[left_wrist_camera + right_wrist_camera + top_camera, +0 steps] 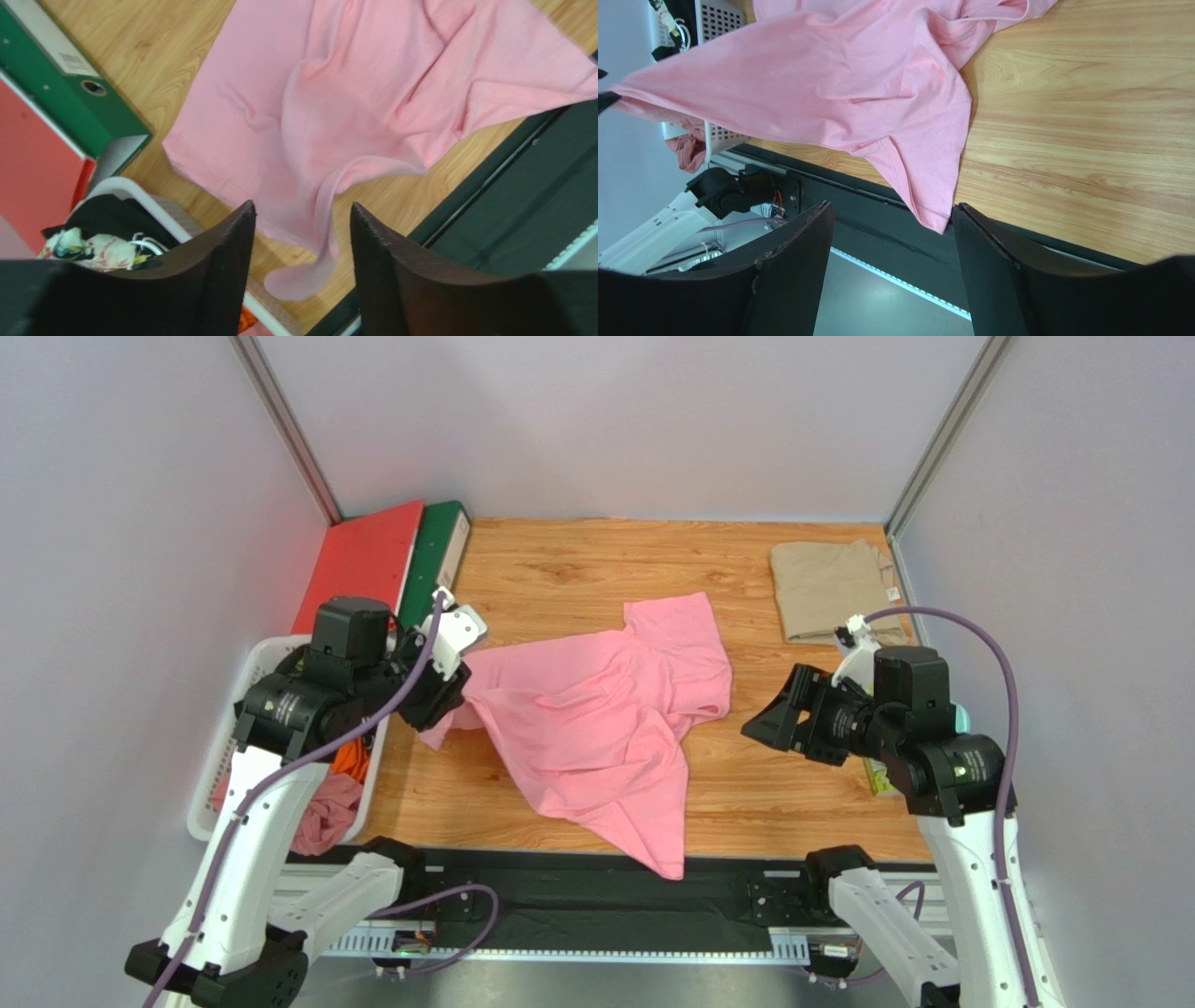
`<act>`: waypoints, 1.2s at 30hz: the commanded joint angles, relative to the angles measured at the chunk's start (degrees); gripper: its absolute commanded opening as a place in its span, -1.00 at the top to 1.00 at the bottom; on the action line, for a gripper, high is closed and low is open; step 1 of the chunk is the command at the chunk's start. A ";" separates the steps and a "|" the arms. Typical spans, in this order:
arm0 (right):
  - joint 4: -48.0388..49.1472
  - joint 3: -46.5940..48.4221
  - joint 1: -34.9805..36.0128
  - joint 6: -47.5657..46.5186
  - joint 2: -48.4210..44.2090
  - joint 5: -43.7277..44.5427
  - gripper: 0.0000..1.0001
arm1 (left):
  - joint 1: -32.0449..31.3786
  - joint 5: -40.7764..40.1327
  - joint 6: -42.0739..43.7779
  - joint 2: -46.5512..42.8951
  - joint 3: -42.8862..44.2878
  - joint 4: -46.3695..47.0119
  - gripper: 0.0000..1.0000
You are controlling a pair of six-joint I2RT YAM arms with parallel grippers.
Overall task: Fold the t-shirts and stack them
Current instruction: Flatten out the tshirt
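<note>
From above, the light pink soft cloth t-shirt (596,721) is seen crumpled mid-way across the wooden table (786,798), one corner trailing over the near edge. The khaki-beige folded cloth t-shirt (825,588) is kept at the far right corner, probably as the base of the stack. In the left wrist view, the left gripper (302,210) is partly open and empty above the pink shirt's left edge, just beside the white plastic basket (140,192), likely so that edge can be picked up. In the right wrist view, the right gripper (892,210) is held wide and empty, aimed towards the trailing corner.
</note>
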 commanded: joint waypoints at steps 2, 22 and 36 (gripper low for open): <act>13.69 -2.24 0.21 2.47 10.33 0.10 -0.29 | 0.40 5.52 -3.70 4.64 4.49 -2.86 -0.97; 27.17 22.35 5.66 -1.13 60.89 4.93 0.38 | 0.40 -2.03 -7.04 17.70 0.01 18.06 -0.84; 24.00 27.47 3.47 -2.71 68.28 6.52 0.38 | 4.53 -9.49 -9.15 37.16 9.25 17.00 -0.64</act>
